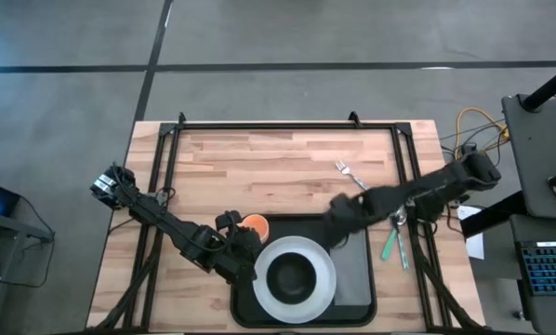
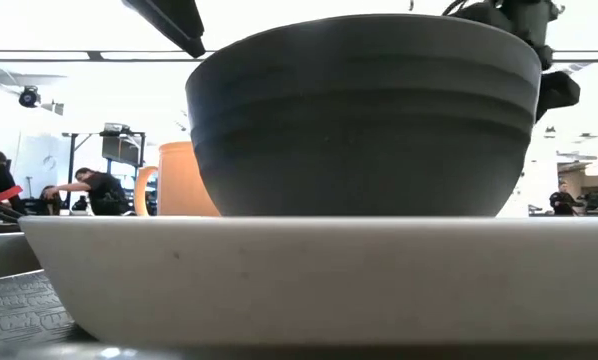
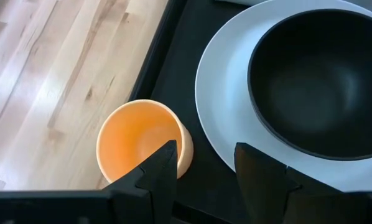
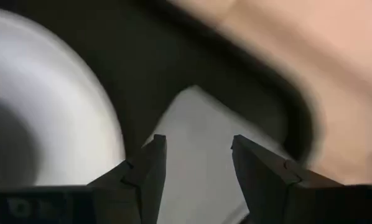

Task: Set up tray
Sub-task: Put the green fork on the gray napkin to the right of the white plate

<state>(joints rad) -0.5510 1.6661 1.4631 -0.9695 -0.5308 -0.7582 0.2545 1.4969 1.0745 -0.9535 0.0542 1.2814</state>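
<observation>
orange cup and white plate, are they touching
Apart. The left wrist view shows a strip of black tray between the orange cup and the rim of the white plate, so the gap is plain.

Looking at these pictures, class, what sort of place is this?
Probably a robotics lab or workshop: a wooden workbench on a concrete floor, a keyboard beside it, and people at workstations behind.

Table (image 1: 259, 158): pale butcher-block wood with a smooth, lightly sheened finish. Tray (image 3: 192, 68): black, smooth, semi-matt, looking like plastic. Plate (image 3: 226, 93): white, smooth, softly glossy. Bowl (image 3: 323, 81): dark, matt, with faint horizontal ridges on its outer wall. Cup (image 3: 142, 143): orange, smooth, satin. Napkin (image 4: 198, 155): grey, matt, cloth-like. Fork (image 1: 350, 174): bright metal.
</observation>
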